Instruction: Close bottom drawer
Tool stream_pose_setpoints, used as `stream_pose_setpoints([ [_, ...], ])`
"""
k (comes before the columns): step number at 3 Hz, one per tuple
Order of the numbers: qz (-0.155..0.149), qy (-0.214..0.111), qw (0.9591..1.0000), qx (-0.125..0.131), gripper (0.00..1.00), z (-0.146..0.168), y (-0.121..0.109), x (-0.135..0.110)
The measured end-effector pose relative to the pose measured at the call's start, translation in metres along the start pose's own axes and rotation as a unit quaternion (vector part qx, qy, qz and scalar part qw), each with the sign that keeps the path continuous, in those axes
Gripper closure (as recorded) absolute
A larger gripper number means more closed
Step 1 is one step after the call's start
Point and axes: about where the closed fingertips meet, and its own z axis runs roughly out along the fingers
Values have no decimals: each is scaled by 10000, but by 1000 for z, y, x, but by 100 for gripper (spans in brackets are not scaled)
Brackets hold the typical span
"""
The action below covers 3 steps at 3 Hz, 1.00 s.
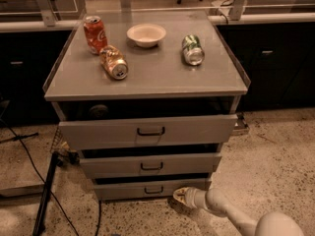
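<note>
The grey cabinet has three drawers, all pulled out a little. The bottom drawer (152, 189) is the lowest and narrowest, with a small black bar handle (154, 190) at its centre. A dark gap shows above its front. My gripper (180, 195) is low near the floor, at the right part of the bottom drawer's front, just right of the handle. The white arm (231, 211) reaches in from the lower right.
The cabinet top (147, 77) holds an upright red can (93, 33), an orange can (114, 63) lying down, a white bowl (146, 34) and a green can (193, 49) lying down. A black pole (45, 195) and cables lie at left. Dark cabinets stand behind.
</note>
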Motion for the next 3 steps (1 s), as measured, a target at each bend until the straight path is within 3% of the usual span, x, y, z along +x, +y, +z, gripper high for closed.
stream_pose_setpoints([
  [1,239,387,9974,-551,100,-37,23,21],
  [2,562,622,9885,-1255,100,-79,71,22],
  [3,608,623,9862,-1411,84,-82,85,18],
])
